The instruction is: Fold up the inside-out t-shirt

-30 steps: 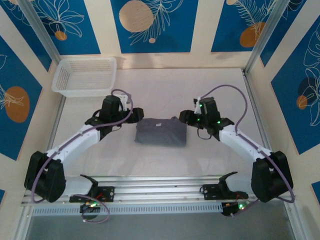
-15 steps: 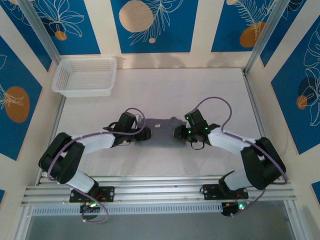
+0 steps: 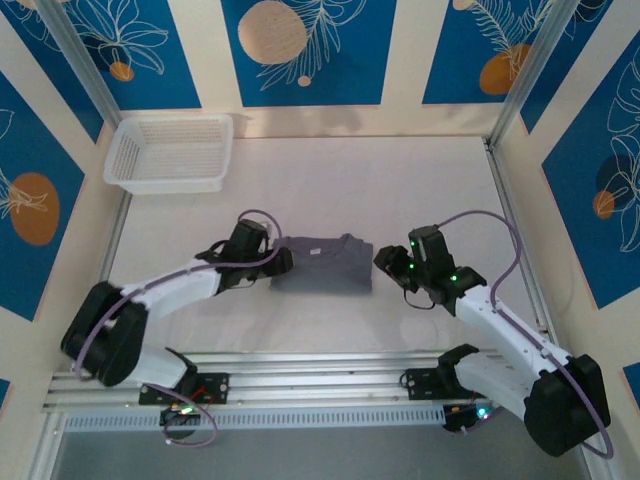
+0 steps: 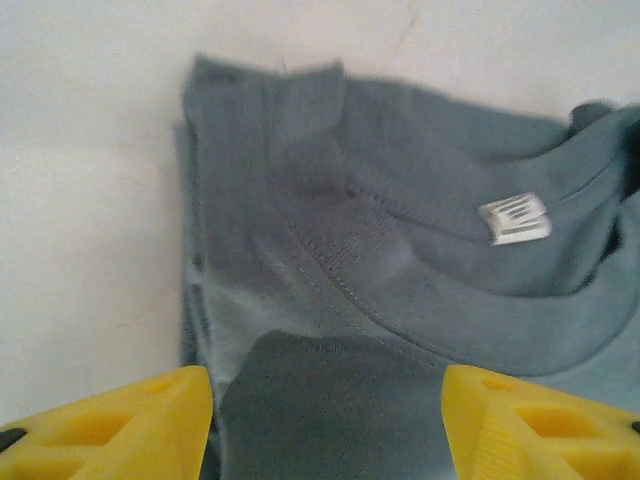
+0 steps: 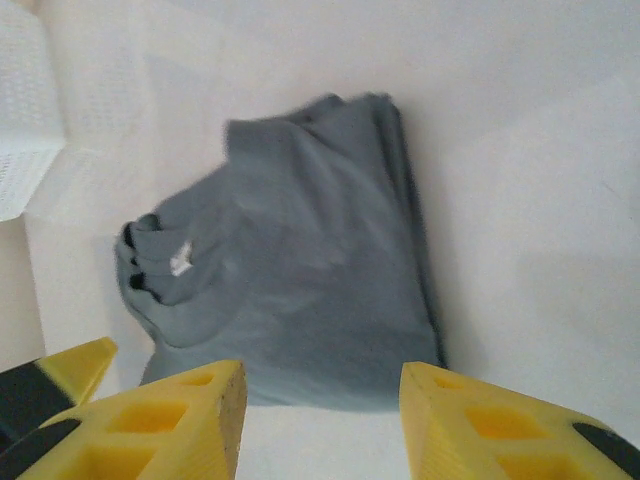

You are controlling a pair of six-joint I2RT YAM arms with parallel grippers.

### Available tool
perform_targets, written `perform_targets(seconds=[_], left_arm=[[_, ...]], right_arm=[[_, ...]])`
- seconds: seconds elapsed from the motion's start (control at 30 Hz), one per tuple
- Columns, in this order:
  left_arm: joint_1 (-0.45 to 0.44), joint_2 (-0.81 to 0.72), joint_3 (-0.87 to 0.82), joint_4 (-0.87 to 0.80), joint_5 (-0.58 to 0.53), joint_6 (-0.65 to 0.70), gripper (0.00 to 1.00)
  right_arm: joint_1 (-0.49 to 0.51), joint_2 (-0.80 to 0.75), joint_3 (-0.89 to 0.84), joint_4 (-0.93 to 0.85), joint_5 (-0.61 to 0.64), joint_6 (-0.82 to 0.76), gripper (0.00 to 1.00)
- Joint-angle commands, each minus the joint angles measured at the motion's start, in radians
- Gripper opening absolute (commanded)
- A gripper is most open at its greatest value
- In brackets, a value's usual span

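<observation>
The inside-out t-shirt (image 3: 322,265) lies folded into a compact dark grey rectangle at the table's middle, collar toward the back. In the left wrist view its collar and white label (image 4: 515,218) face up. My left gripper (image 3: 283,262) hovers at the shirt's left edge, open, its yellow fingertips (image 4: 130,425) spread over the fabric (image 4: 330,300) with nothing pinched between them. My right gripper (image 3: 386,262) stands just off the shirt's right edge, open and empty. Its wrist view looks across bare table at the folded shirt (image 5: 300,270).
A white mesh basket (image 3: 170,152) sits at the table's back left corner; it also shows as the basket (image 5: 25,130) in the right wrist view. White tabletop (image 3: 400,190) surrounds the shirt. Aluminium rails (image 3: 320,375) run along the near edge.
The left arm dropped from a raised pose to the shirt's side. The right gripper then backed off to the right. The left gripper stays at the left edge. The shirt keeps its folded shape.
</observation>
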Motion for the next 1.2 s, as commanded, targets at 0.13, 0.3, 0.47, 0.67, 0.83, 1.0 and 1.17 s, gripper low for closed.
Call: perform_targets(seconds=[0.13, 0.3, 0.47, 0.67, 0.83, 1.0, 1.17], left_arm=[[-0.202, 0.434, 0.402, 0.227, 0.129, -0.051, 0.6], [-0.309, 0.734, 0.723, 0.334, 0.159, -0.18, 0.61], [-0.36, 0.723, 0.737, 0.383, 0.1, -0.168, 0.7], [-0.341, 0.392, 0.487, 0.369, -0.092, 0.031, 0.96], [-0.326, 0.1, 0.311, 0.266, -0.159, 0.206, 0.99], [-0.322, -0.115, 0.188, 0.154, -0.23, 0.265, 0.99], [-0.309, -0.245, 0.099, 0.109, -0.337, 0.243, 0.99]], right_arm=[[0.005, -0.055, 0.016, -0.201, 0.134, 0.22, 0.45], [0.004, -0.092, 0.096, -0.396, 0.293, 0.283, 0.45], [-0.064, -0.112, 0.149, -0.485, 0.289, 0.254, 0.47], [-0.235, -0.057, 0.115, -0.368, 0.099, 0.221, 0.49], [-0.34, 0.121, 0.087, -0.117, -0.042, 0.141, 0.42], [-0.363, 0.344, 0.138, -0.034, -0.052, 0.134, 0.28], [-0.4, 0.546, 0.23, 0.009, 0.082, 0.088, 0.25]])
